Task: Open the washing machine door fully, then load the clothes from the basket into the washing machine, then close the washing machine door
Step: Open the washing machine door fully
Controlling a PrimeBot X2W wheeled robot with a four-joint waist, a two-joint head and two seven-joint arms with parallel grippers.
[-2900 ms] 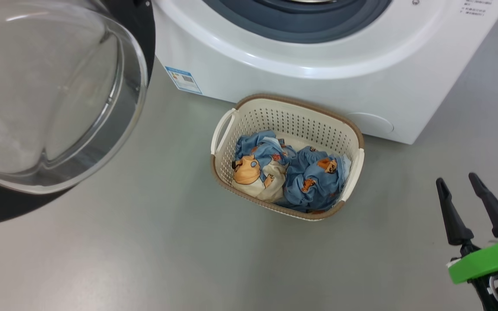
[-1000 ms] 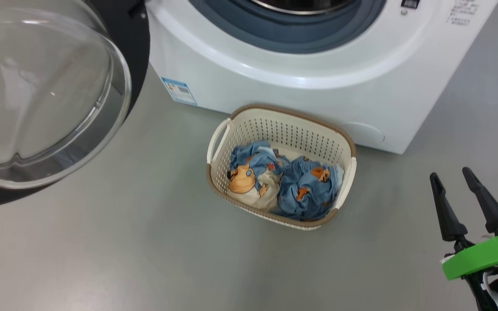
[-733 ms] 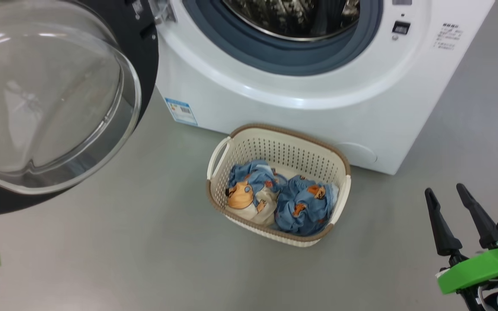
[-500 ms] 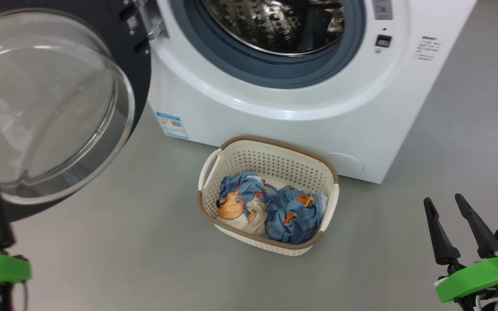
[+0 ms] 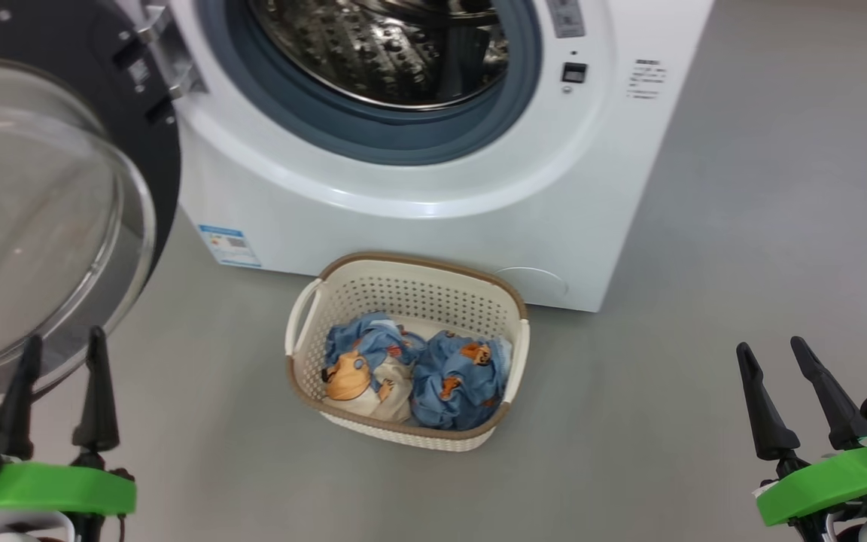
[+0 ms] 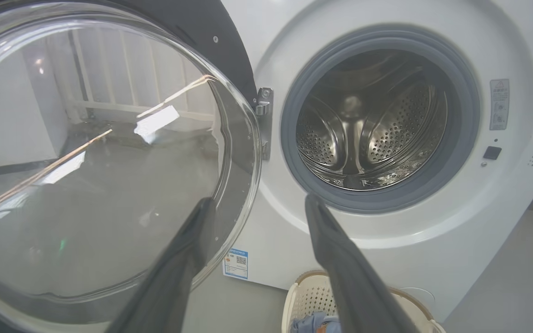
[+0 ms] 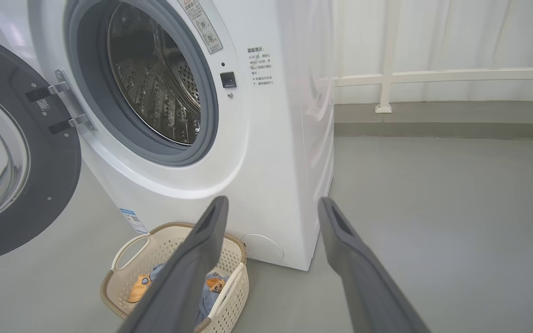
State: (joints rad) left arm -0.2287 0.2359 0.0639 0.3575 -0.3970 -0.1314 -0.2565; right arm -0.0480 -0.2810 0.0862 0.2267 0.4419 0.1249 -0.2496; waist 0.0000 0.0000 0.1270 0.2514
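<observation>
Clothes (image 5: 411,373) lie bunched as two soft blue lumps in the basket (image 5: 418,297), on the floor (image 5: 629,421) just in front of the washing machine (image 5: 418,226), door (image 5: 140,128) swung wide on my left, drum (image 5: 381,53) looks bare. My left fingers (image 5: 96,399) and right fingers (image 5: 763,414) are spread apart, holding nothing, low at either side, well apart from the basket. Fabric should be light, limp, not fragile, likely to drape and trail, so I'd pinch a raised fold on top of one lump, clear of the perforated wall.
</observation>
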